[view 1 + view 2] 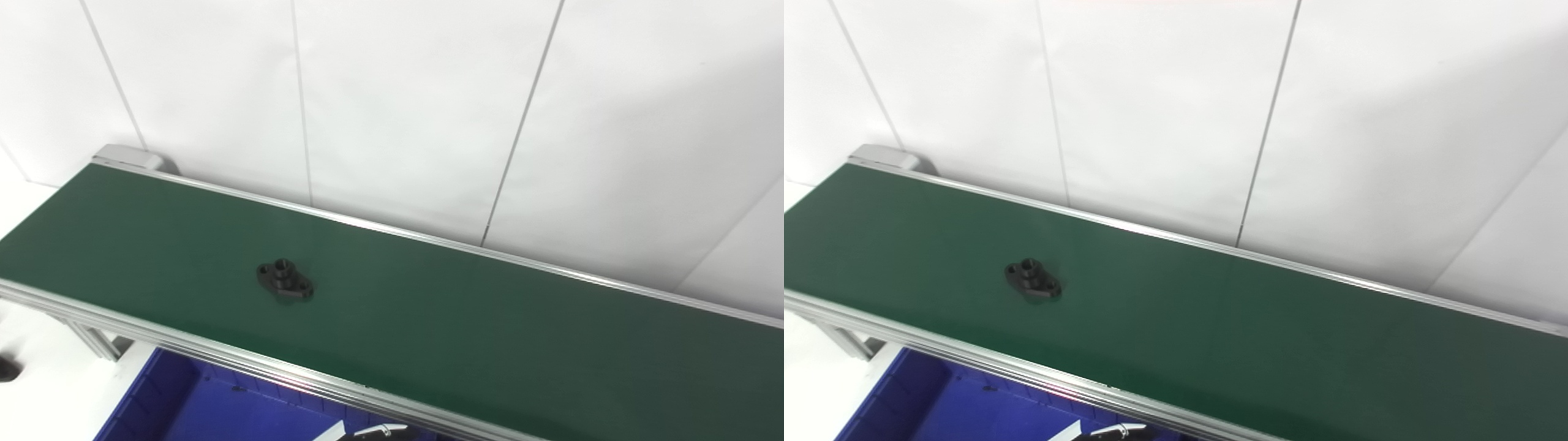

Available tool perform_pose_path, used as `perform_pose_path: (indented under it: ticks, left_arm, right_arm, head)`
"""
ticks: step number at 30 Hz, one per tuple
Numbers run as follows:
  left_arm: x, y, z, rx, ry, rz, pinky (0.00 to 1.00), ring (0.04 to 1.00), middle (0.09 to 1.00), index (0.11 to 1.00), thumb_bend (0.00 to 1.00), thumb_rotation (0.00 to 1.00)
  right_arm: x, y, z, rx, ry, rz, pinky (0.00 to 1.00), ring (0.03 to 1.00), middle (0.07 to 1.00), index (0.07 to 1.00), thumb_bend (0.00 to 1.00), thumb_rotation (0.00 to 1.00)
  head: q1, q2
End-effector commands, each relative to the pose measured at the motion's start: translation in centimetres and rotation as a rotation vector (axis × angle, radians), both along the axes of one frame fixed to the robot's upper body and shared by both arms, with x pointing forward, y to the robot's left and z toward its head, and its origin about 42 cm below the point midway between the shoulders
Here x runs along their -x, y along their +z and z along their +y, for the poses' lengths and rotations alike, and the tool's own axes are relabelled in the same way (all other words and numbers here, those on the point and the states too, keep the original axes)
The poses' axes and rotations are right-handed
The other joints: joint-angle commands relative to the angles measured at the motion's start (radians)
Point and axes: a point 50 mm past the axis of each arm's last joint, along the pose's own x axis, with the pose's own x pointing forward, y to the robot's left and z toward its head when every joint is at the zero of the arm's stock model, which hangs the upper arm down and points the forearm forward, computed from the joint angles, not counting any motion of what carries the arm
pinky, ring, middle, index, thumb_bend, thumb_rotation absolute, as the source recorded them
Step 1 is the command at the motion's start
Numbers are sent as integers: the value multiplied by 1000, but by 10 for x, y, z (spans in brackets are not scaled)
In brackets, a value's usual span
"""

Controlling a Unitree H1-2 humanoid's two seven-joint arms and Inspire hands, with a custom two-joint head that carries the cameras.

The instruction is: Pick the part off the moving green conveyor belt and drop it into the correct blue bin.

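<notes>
A black part [285, 280] with an oval flange and a short raised collar lies flat on the green conveyor belt [465, 318], left of the belt's middle; it also shows in the right eye view [1032, 280]. A blue bin [202, 404] sits below the belt's near rail at the bottom left, and only part of it is in view. Neither hand shows clearly. A small pale and dark sliver [367, 431] pokes in at the bottom edge over the bin, and I cannot tell what it is.
Aluminium rails [257, 366] run along both long sides of the belt. A white panelled wall [416, 104] stands right behind the far rail. The belt's left end and a frame leg [98, 343] are at the left, above a white floor.
</notes>
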Motion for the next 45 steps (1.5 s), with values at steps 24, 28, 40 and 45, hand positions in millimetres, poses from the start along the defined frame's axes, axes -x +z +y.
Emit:
perform_pose_path:
  ticks: [24, 28, 40, 45]
  left_arm:
    - [-24, 24, 12, 49, -15, -88, 831, 867, 887, 877, 857, 245]
    - [-27, 23, 11, 39, -31, -91, 857, 879, 890, 875, 851, 244]
    - [-35, 21, 9, 39, -32, -90, 827, 864, 877, 863, 865, 233]
    - [-39, 20, 10, 27, -34, -93, 806, 841, 858, 859, 865, 242]
  right_arm:
    - [-28, 52, 17, -40, -21, -224, 701, 753, 794, 837, 844, 276]
    - [-41, 73, 20, -55, -54, -310, 680, 746, 787, 834, 831, 286]
    - [-115, 115, 26, 33, -16, -441, 662, 719, 766, 840, 836, 346]
    - [-148, 126, 37, 35, 23, -434, 655, 717, 756, 836, 834, 326]
  head:
    - [-83, 103]
    - [-79, 104]
    - [-68, 98]
    - [-72, 92]
